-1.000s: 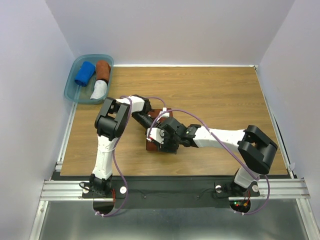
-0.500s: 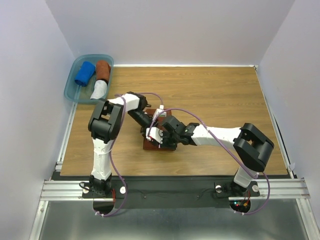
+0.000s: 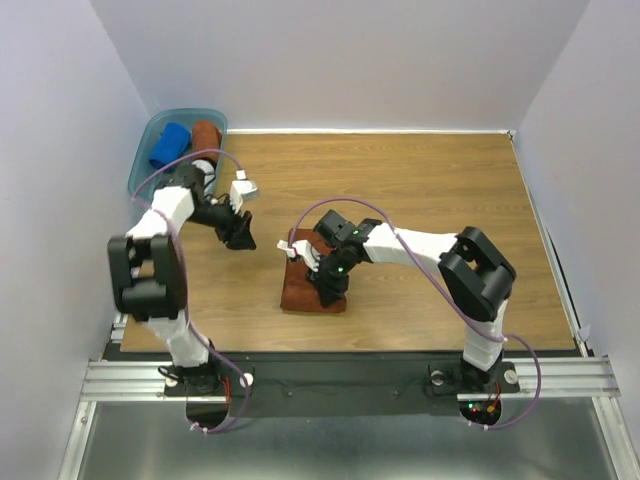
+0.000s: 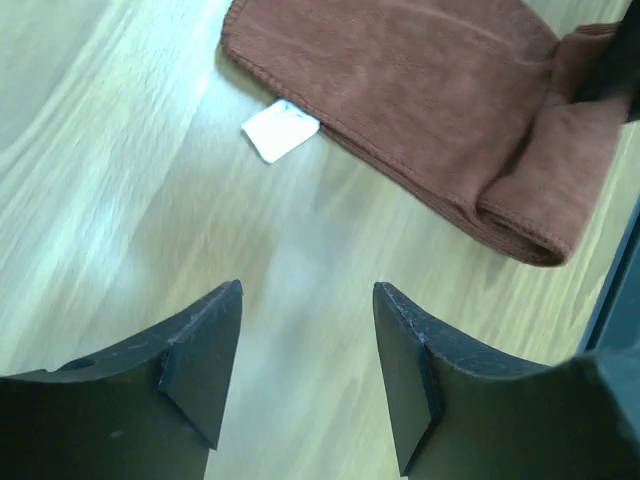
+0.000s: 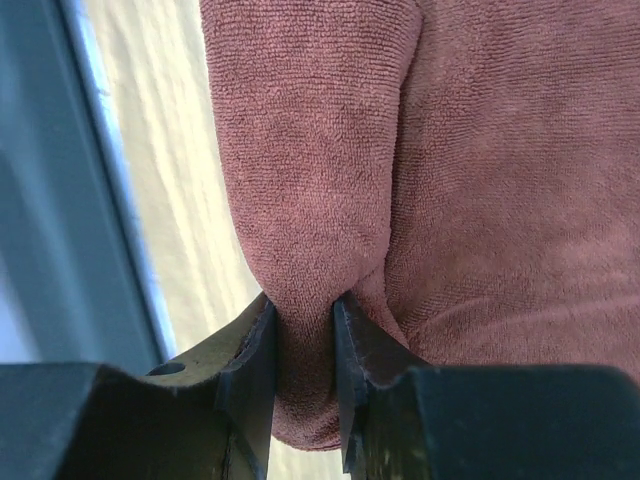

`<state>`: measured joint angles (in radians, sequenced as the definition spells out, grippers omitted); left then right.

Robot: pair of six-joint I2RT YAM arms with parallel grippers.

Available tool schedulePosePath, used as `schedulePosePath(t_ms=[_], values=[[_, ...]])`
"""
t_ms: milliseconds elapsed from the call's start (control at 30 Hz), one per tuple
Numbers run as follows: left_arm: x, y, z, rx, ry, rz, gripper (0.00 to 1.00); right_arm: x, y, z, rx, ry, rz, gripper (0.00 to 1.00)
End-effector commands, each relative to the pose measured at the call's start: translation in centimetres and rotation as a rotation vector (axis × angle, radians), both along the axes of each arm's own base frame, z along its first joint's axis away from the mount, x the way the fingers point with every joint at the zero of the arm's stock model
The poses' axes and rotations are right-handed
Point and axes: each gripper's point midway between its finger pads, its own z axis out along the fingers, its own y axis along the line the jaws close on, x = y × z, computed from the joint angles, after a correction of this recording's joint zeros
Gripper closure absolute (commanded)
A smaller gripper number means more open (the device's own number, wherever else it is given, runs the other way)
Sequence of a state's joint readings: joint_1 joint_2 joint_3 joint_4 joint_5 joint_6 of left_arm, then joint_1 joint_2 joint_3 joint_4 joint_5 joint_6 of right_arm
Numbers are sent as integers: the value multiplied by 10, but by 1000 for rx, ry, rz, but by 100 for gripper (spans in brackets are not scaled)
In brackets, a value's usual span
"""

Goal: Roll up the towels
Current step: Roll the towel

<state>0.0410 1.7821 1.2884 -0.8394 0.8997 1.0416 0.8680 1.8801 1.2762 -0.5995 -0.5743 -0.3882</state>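
Note:
A rust-brown towel (image 3: pixel 305 293) lies partly folded on the wooden table, left of centre, with a white label (image 3: pixel 291 243) at its far corner. My right gripper (image 3: pixel 329 277) is on top of it, and in the right wrist view it (image 5: pixel 303 310) is shut on a raised fold of the towel (image 5: pixel 480 180). My left gripper (image 3: pixel 243 237) hangs to the towel's left, apart from it. The left wrist view shows it (image 4: pixel 308 292) open over bare wood, with the towel (image 4: pixel 420 90) and its label (image 4: pixel 280 128) ahead.
A translucent blue tub (image 3: pixel 140 178) sits at the table's far left corner, holding a blue roll (image 3: pixel 168 146) and a brown roll (image 3: pixel 206 135). The left arm's upper link reaches across the tub's near end. Walls enclose the table on three sides.
My left gripper has let go of the towel, opened and swung left toward the tub. My right gripper has shut on a fold of the towel, which now lies more spread out.

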Motion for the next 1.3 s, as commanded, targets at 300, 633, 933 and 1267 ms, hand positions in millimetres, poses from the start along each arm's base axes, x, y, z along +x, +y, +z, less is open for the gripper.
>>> schedulePosePath(t_ms=[300,633,933,1267], values=[[-86,-1,47,230,-717,-153,20,-6,10,-1,-22,642,-102,99],[-135,-80,15,244,-814,-429,10,16,8,-26,-28,766,-177,94],[-139,-126,-12,269,-842,-576,10,27,5,-42,-58,773,-200,90],[-132,-117,-55,404,-719,-537,58,41,-11,-49,-85,764,-258,77]])
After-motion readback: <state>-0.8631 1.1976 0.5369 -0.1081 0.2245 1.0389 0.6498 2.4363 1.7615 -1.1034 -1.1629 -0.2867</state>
